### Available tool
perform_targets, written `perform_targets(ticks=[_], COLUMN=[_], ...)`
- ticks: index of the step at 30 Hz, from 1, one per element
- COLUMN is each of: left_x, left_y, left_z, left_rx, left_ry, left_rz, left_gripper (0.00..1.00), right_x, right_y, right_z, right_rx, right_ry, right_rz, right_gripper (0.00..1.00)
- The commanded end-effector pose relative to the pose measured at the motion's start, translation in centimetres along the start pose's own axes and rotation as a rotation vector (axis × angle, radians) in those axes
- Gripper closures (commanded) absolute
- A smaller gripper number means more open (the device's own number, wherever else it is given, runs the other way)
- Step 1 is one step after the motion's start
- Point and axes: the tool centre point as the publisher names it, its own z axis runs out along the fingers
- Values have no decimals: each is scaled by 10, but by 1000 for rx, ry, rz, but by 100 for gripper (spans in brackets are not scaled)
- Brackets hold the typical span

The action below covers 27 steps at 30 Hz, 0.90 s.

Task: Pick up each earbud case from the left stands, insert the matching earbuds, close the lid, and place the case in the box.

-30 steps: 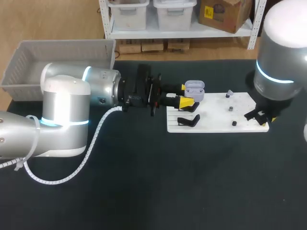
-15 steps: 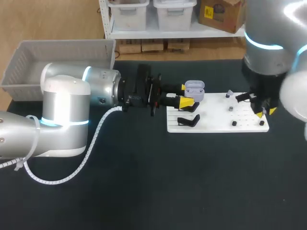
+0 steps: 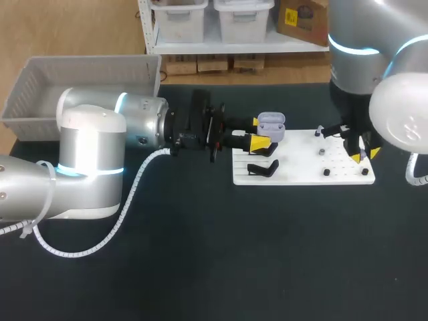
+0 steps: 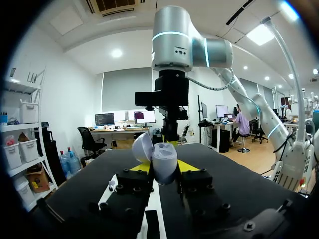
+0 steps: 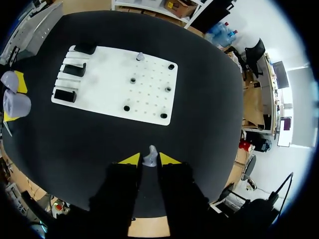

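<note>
At this moment my left claw (image 3: 262, 132) was closed on the lavender earbud case (image 3: 271, 126), both yellow tips pressing its body from opposite sides, with the lid hinged open. The case was held clear of its stand, just above the stand end of the white board (image 3: 301, 167). In the left wrist view the case (image 4: 163, 162) sat squarely between the fingers of that claw (image 4: 163, 168). My right claw (image 5: 149, 159) was nearly closed, pinching one pale earbud (image 5: 150, 156) between its tips. In the head view this claw (image 3: 363, 155) hung over the peg end of the board, well apart from the case. A second pale earbud (image 5: 140, 56) stood on the board's far edge. Several dark pieces (image 5: 133, 79) sat on the pegs, too small to identify. Black stands (image 5: 66, 94) at the other end of the board carried no case that I could make out. Assessed progress: pickup of one case was complete and the first earbud was in transit. Insertion of both earbuds, lid closure and placement remained outstanding. No case was visible in the grey box (image 3: 40, 80) at the far corner of the worktop (image 3: 200, 254).
</note>
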Motion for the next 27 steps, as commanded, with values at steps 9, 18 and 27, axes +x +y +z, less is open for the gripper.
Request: perform_targets(ticks=[9, 18, 27], left_x=[6, 10, 14], left_y=[-13, -14, -13], left_z=[4, 13, 25], left_rx=[-55, -25, 22], left_ry=[-9, -8, 5], left_rz=[-10, -6, 14], left_gripper=[100, 100, 100], right_x=[1, 6, 12], right_y=[0, 13, 35], right_z=[0, -19, -52], right_rx=[1, -3, 32], right_ry=[-3, -15, 3], right_rz=[1, 34, 167], right_gripper=[100, 100, 100])
